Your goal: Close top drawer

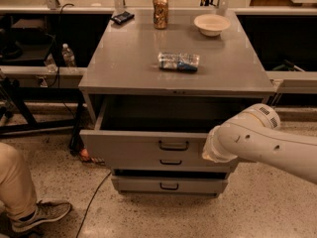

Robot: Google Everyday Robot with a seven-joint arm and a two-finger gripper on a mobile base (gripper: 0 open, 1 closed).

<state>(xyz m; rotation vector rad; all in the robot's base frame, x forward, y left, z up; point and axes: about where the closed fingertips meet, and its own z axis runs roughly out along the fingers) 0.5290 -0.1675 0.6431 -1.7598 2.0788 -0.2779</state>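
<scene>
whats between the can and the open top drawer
Camera view: a crushed plastic bottle lies on the cabinet top between the can and top drawer; the gripper sits at the drawer front's right end.

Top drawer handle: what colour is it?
Black handle on the grey top drawer, camera view. The gripper is at the drawer's right front.

The top drawer (129,145) is standing partly open, jutting out level from under the front edge of the tabletop (143,81) and spanning nearly corner to corner. It is showing a wide grey metal front, a small black bar handle (173,145) at its centre and a dark, deep cavity behind. The gripper (210,151) is sitting against that front's right end.
</scene>
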